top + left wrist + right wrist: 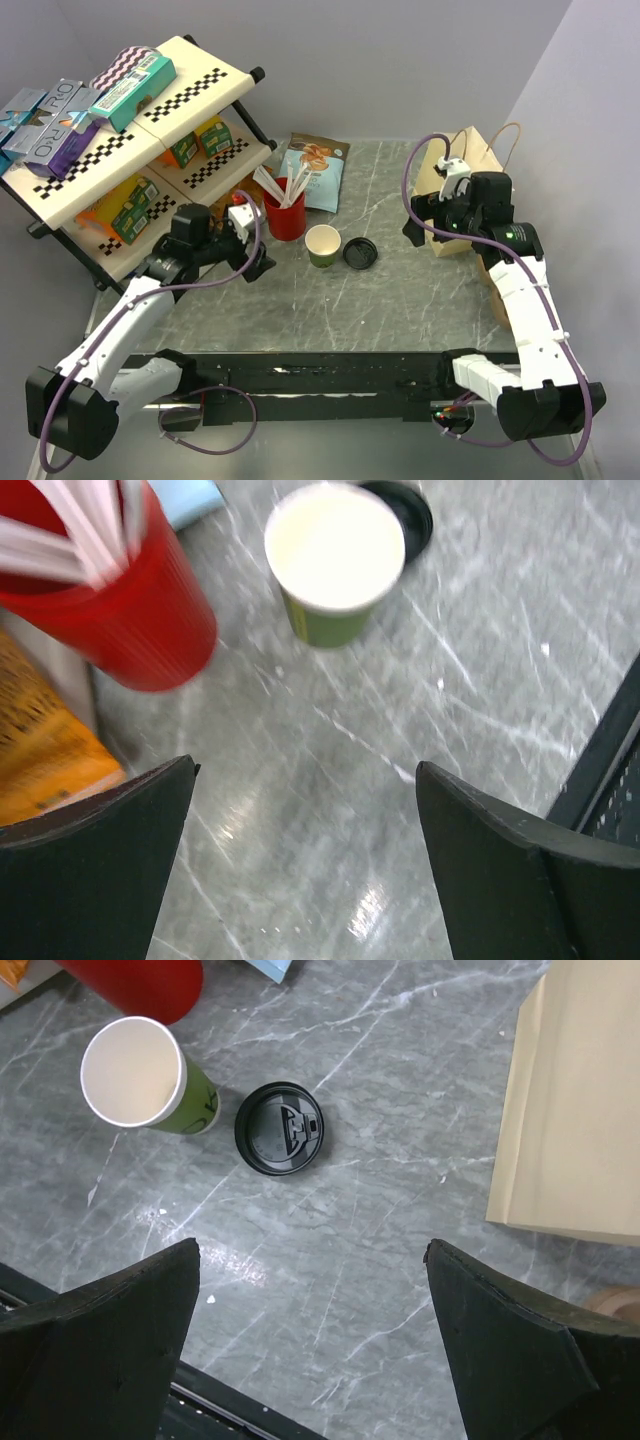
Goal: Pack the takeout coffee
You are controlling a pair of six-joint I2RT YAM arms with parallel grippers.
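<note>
The takeout coffee stands uncovered near the table's middle: a dark-green paper cup [323, 245] [335, 565] [142, 1076] with a cream inside, upright. Its round black lid [360, 253] [408, 510] [280, 1128] lies flat on the marble just to its right. My left gripper [257, 245] [305, 770] hovers open to the left of the cup, beside the red cup, with nothing between its fingers. My right gripper [415, 222] [312, 1250] hangs open to the right of the lid, in front of the paper bag, also holding nothing.
A red cup [285, 215] [120, 610] with white stirrers stands left of the green cup. A brown paper bag [465, 185] [580, 1110] stands at the right. A snack pouch [315, 170] lies behind. A checkered shelf [120, 150] of boxes fills the left.
</note>
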